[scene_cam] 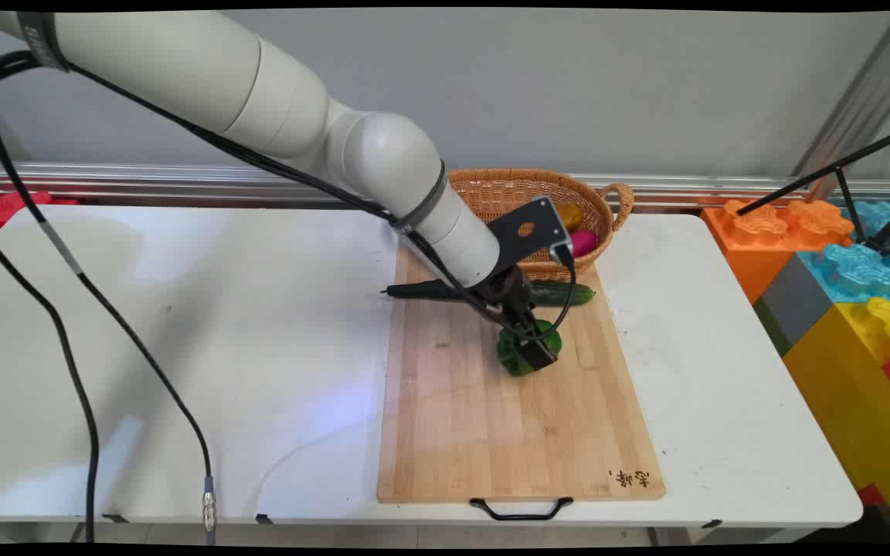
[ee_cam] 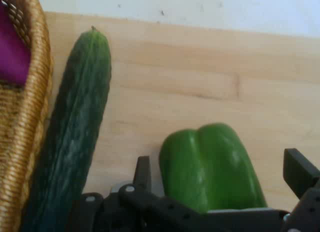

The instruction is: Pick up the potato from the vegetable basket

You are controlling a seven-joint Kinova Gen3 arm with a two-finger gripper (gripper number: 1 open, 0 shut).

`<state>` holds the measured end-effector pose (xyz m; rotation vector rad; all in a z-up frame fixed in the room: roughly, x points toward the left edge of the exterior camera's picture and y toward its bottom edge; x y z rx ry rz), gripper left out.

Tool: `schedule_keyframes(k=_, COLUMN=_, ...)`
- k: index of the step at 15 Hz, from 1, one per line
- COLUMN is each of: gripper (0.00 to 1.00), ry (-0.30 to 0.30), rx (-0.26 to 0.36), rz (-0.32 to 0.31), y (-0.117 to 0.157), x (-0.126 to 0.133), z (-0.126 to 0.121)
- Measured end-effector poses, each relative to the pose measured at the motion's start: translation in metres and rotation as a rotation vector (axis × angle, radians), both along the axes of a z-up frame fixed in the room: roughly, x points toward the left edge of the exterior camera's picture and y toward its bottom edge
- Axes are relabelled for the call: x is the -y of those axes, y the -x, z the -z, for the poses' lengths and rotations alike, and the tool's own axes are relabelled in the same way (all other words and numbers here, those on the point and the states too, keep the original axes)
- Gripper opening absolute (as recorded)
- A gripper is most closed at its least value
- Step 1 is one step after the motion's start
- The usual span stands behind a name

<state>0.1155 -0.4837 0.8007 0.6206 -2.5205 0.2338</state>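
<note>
A green bell pepper [scene_cam: 514, 360] lies on the wooden cutting board [scene_cam: 491, 417], a little behind its middle. My gripper [scene_cam: 531, 347] is down over the pepper and is open. In the hand view the pepper [ee_cam: 210, 167] sits between the two fingers. The left finger [ee_cam: 143, 172] is close beside it, and the right finger [ee_cam: 300, 172] stands a little apart. A long dark cucumber [scene_cam: 568, 293] lies across the board's far end, just behind the gripper. The hand view shows the cucumber [ee_cam: 75, 137] beside the basket wall.
A wicker basket [scene_cam: 522, 189] stands at the board's far edge, holding a pink item [scene_cam: 584, 242] and a yellow one [scene_cam: 568, 212]. The cucumber lies partly behind the arm. Big coloured toy blocks [scene_cam: 839, 270] stand off the table's right side.
</note>
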Motion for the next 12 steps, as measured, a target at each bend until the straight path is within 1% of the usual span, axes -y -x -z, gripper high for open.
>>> schedule_keyframes(k=3, gripper=1.0, ry=-0.009, rx=-0.024, rz=-0.017, y=0.004, x=0.005, z=-0.017)
schedule_keyframes(k=4, gripper=1.0, ry=-0.006, rx=-0.034, rz=-0.029, y=0.006, x=0.01, z=-0.027)
schedule_keyframes(k=7, gripper=1.0, ry=0.028, rx=-0.043, rz=-0.064, y=0.005, x=0.028, z=-0.051)
schedule_keyframes(k=10, gripper=1.0, ry=0.084, rx=-0.035, rz=-0.131, y=-0.004, x=0.062, z=-0.073)
schedule_keyframes(k=12, gripper=1.0, ry=0.106, rx=-0.033, rz=-0.165, y=-0.01, x=0.083, z=-0.078)
